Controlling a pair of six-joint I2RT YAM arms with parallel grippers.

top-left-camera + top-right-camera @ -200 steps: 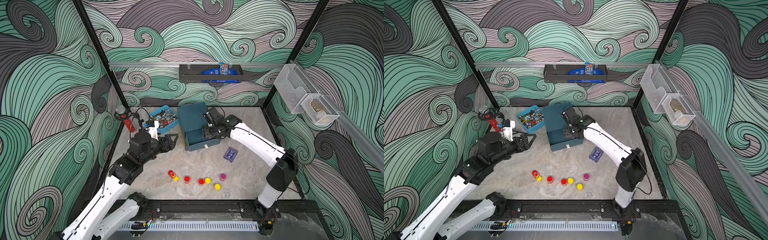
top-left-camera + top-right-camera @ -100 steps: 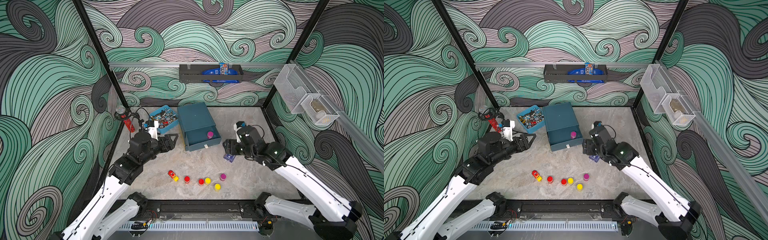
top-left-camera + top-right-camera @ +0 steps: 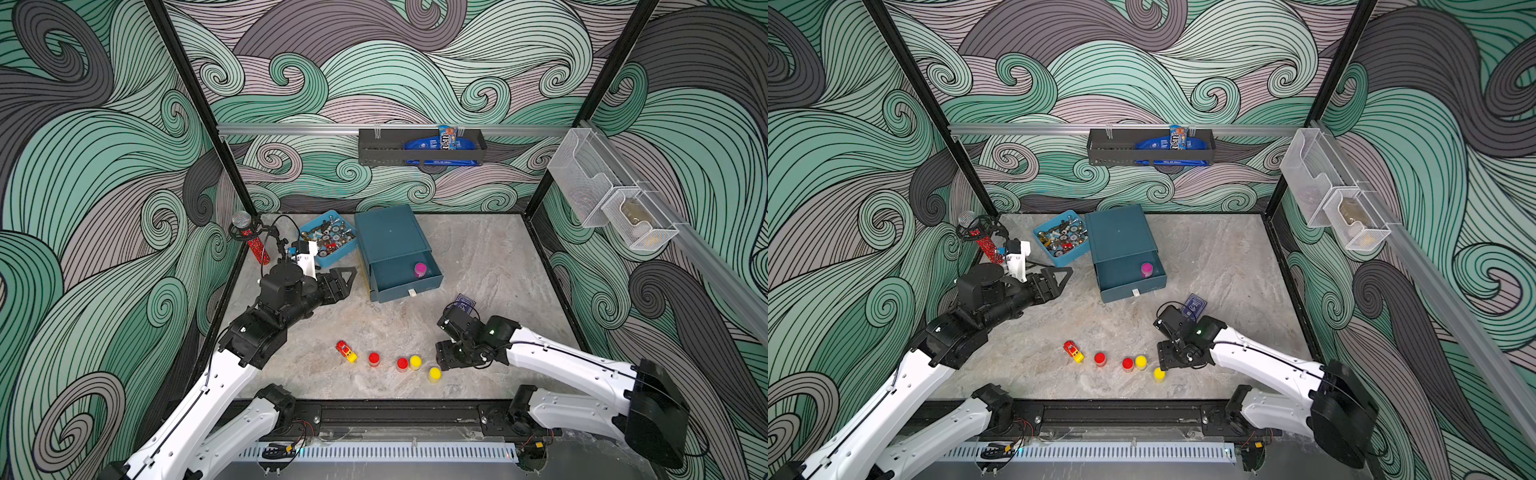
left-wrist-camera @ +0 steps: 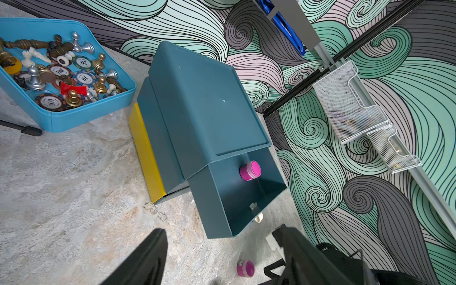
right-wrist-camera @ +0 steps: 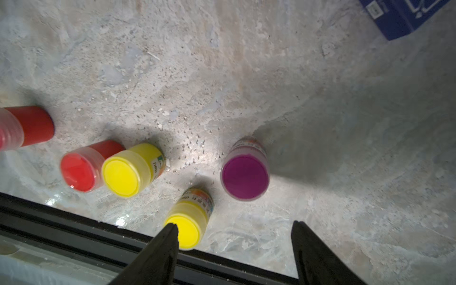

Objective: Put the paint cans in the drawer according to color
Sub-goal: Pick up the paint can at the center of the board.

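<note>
The dark teal drawer [image 3: 388, 237] [image 4: 204, 103] stands at the back of the table with its top drawer pulled out. One magenta paint can [image 3: 420, 269] [image 4: 250, 170] stands inside it. Two red cans [image 3: 374, 358] [image 3: 402, 363] and two yellow cans [image 3: 415, 361] [image 3: 434, 374] stand near the front edge. Another magenta can [image 5: 244, 176] [image 4: 245, 268] stands below my right gripper [image 5: 234, 230] [image 3: 442, 359], which hangs open and empty over it. My left gripper [image 4: 219, 233] [image 3: 347, 277] is open and empty, left of the drawer's front.
A light-blue tray [image 3: 348, 254] of chess pieces and poker chips sits left of the drawer cabinet. A red-and-yellow toy car [image 3: 346, 351] lies left of the cans. A blue card box [image 3: 465, 301] lies behind my right gripper. The black front rail [image 3: 395, 411] runs close to the cans.
My right arm left the magenta can in the open drawer and swung forward and down to the cans at the front. The left arm has hardly moved.
</note>
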